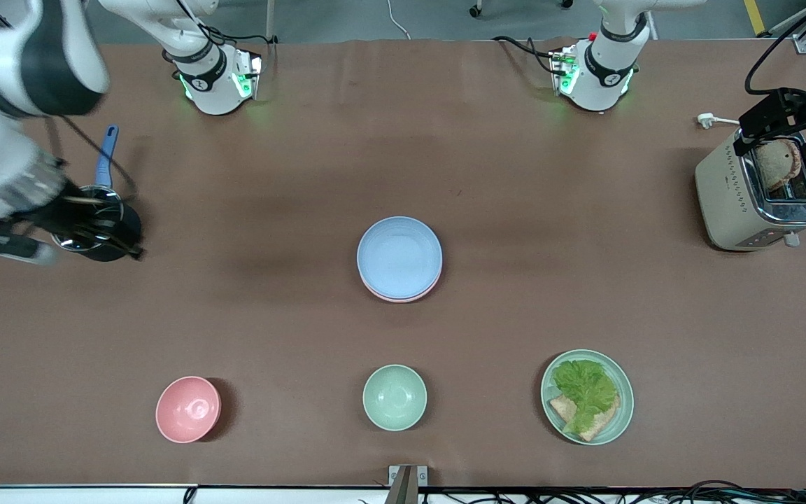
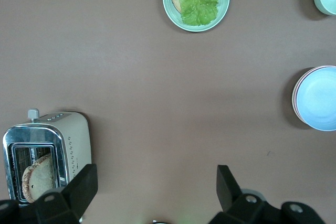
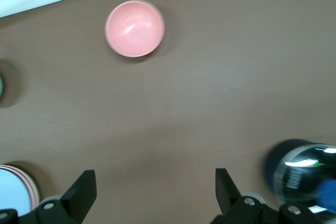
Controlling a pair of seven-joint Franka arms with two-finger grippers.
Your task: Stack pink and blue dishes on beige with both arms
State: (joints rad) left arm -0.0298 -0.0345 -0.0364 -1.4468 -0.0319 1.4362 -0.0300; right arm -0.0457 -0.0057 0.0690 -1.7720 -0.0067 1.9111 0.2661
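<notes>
The light blue plate (image 1: 399, 255) lies on top of the pale pink plate (image 1: 397, 297) in the middle of the table; the pink rim shows (image 2: 295, 98) (image 3: 34, 191). The rim of a beige plate shows under the pink plate. My left gripper (image 1: 781, 140) (image 2: 156, 182) hangs open and empty over the toaster at the left arm's end. Open and empty too, my right gripper (image 1: 60, 220) (image 3: 155, 187) hovers by the black container at the right arm's end. Both are well away from the stack.
A pink bowl (image 1: 188, 409), a mint-green bowl (image 1: 394, 397) and a mint plate with lettuce and bread (image 1: 587, 396) line the table's edge nearest the front camera. A toaster (image 1: 732, 196) holds bread. A black container (image 1: 105, 234) holds a blue-handled tool (image 1: 106, 157).
</notes>
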